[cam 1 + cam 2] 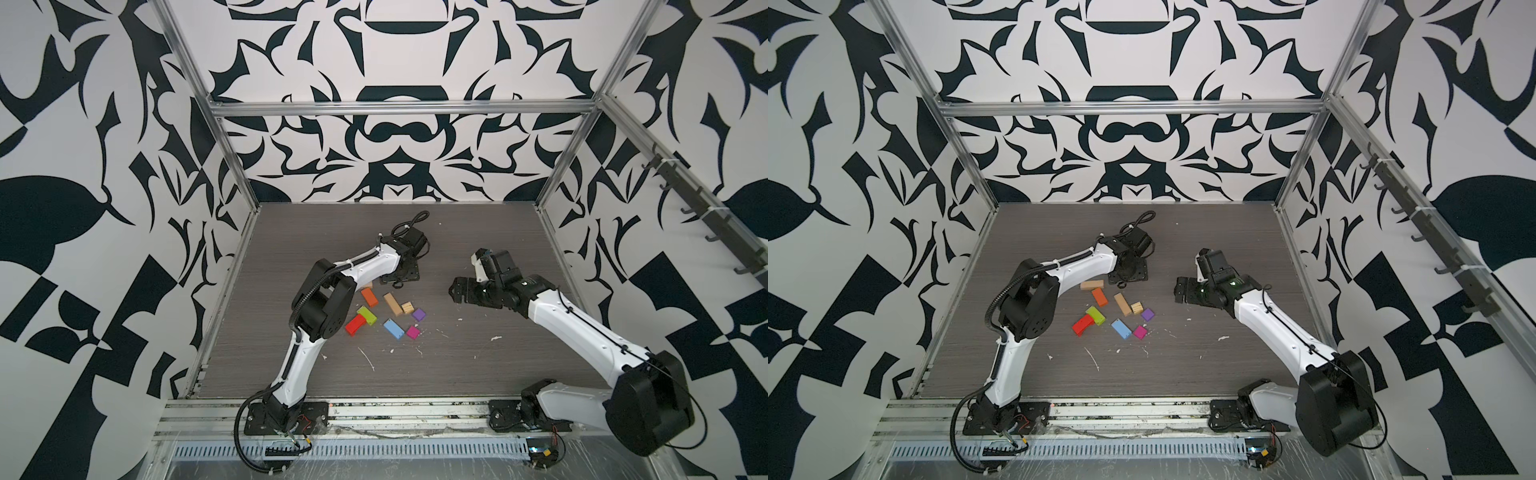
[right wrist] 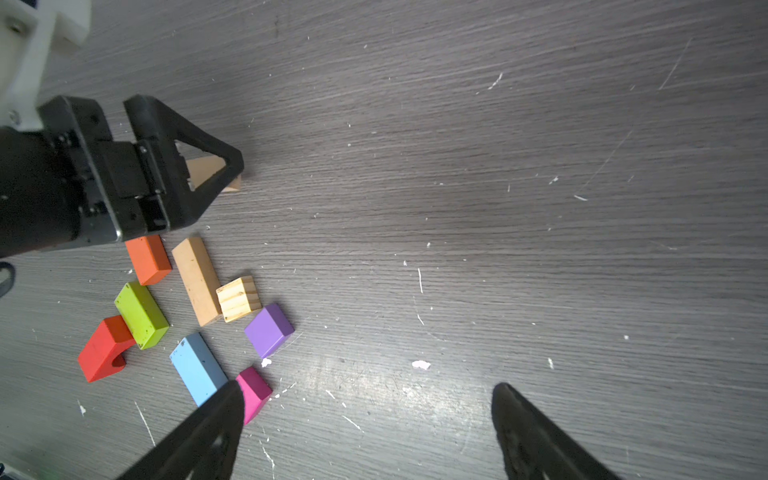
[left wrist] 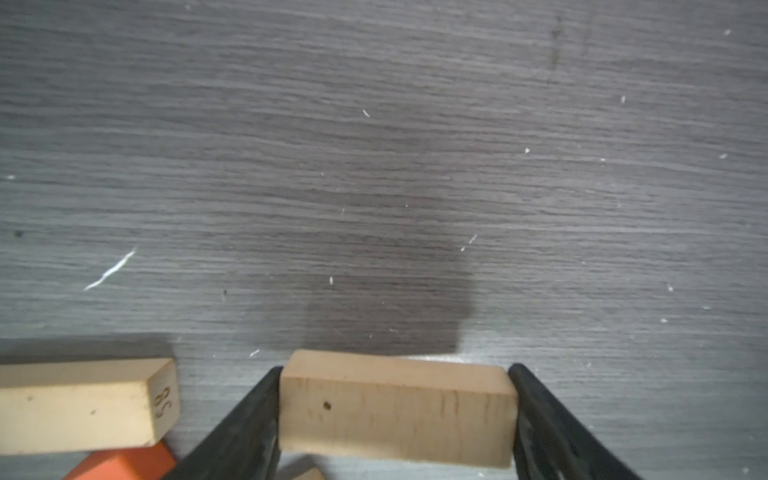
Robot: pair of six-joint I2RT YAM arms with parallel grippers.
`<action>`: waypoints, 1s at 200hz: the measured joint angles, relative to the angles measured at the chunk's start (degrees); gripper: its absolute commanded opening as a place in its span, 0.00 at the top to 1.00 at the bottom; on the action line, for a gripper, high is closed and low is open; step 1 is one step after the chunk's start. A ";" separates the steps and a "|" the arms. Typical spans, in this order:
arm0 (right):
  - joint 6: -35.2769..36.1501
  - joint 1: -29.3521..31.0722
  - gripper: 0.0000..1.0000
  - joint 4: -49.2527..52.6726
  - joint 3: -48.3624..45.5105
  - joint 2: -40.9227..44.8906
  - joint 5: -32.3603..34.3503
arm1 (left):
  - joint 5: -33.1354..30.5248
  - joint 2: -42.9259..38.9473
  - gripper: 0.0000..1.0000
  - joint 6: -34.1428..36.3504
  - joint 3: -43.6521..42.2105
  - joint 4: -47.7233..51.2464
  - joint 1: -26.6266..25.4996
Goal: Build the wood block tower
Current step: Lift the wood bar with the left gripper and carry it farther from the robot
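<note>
L tool (image 3: pixel 395 370) clamped end-to-end on plain tan wood oblong block (image 3: pixel 395 415), just below centre of a top view; on or just off bench (image 1: pixel 457 374), can't tell. R tool (image 2: pixel 370 390) jaws wide apart, empty. Other small wood blocks, tan & painted (image 1: pixel 394 329), loose at centre; nothing stacked yet. Prob. light, stiff, smooth: pinch flat opposite faces squarely, mid-length.
</note>
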State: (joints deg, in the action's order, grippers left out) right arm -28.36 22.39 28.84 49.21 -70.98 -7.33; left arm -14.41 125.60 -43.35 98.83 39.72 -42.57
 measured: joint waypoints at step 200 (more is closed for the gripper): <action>0.02 0.00 0.03 0.04 0.00 0.00 0.02 | -1.42 2.99 0.35 1.01 1.73 0.02 -0.83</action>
State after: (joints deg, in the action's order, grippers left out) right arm -28.34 22.39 28.88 49.21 -70.98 -7.31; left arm -15.84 128.60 -42.35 100.55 39.75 -43.40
